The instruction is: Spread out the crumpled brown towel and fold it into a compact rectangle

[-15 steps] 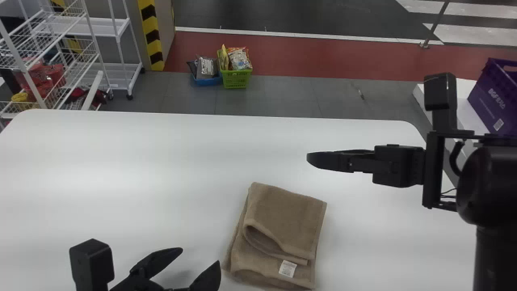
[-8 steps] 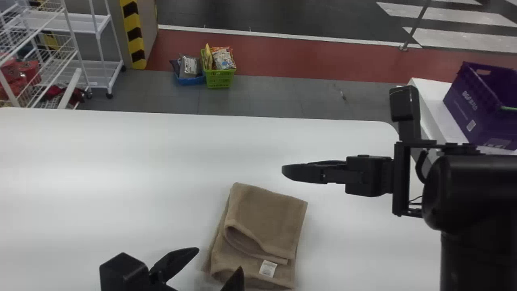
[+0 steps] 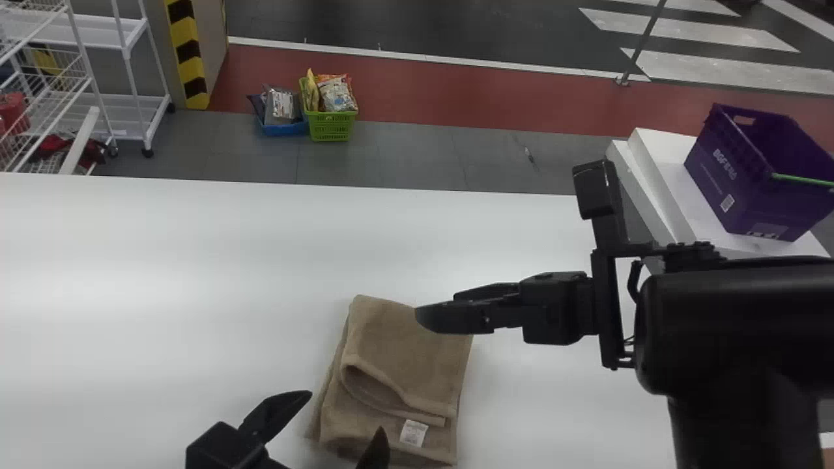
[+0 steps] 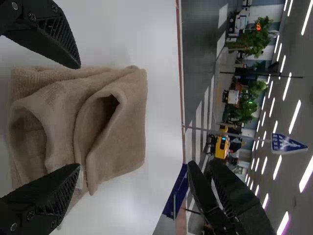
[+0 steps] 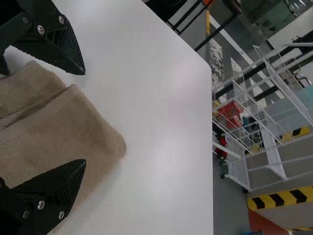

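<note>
The brown towel lies on the near part of the white table, around the middle, already folded into a layered, roughly rectangular stack. Its upper flap bulges on the left, where the edge curls up and leaves an open hollow, and the layers beneath stick out past it on the left and near sides. A white label shows toward the near edge. The left gripper is at the towel's near left, its two black fingers spread wide with nothing between them. The right gripper comes in from the right, its tips over the towel's far right part in the head view; its fingers are also spread. The right one does not touch the cloth; whether the left one does cannot be told. Past the table's far edge, a green basket holding packets stands on the floor, and a purple crate sits at the far right.
</note>
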Controlling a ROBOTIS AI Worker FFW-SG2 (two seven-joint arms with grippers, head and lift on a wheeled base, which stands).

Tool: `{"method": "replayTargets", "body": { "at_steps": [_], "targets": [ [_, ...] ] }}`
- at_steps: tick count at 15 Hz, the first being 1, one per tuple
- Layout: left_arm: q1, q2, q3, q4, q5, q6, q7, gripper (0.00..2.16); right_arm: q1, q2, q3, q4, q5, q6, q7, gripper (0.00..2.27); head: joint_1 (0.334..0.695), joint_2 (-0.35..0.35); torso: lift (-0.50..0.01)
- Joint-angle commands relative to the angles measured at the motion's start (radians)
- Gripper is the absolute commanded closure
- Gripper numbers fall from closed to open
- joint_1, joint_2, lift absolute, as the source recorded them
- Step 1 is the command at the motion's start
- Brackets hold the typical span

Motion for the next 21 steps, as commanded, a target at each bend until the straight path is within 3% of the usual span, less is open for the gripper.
{"method": "replayTargets", "body": {
  "at_steps": [1, 3, 10, 12, 21],
  "targets": [
    [-0.002, 0.012, 0.003, 0.014, -0.026, -0.012, 0.016, 0.10, 0.004, -0.027, 0.094, 0.014, 0.087, 0.005, 0.007, 0.21, 0.695, -0.167, -0.127],
    [-0.002, 0.016, 0.009, 0.023, -0.026, -0.031, 0.025, 0.10, 0.019, -0.050, 0.143, 0.034, 0.130, 0.005, 0.007, 0.21, 0.695, -0.147, -0.127],
    [-0.002, 0.018, 0.018, 0.034, -0.026, -0.040, 0.021, 0.10, 0.022, -0.055, 0.240, 0.073, 0.219, 0.005, 0.007, 0.24, 0.695, -0.129, -0.127],
    [-0.002, 0.018, 0.018, 0.032, -0.026, -0.040, 0.021, 0.10, -0.018, -0.055, 0.295, 0.114, 0.261, 0.005, 0.007, 0.48, 0.695, -0.125, -0.127],
    [-0.002, 0.019, 0.027, 0.043, -0.015, -0.061, 0.019, 0.10, -0.084, -0.006, 0.458, 0.241, 0.317, 0.005, 0.007, 0.50, 0.695, -0.051, -0.127]
  ]
}}
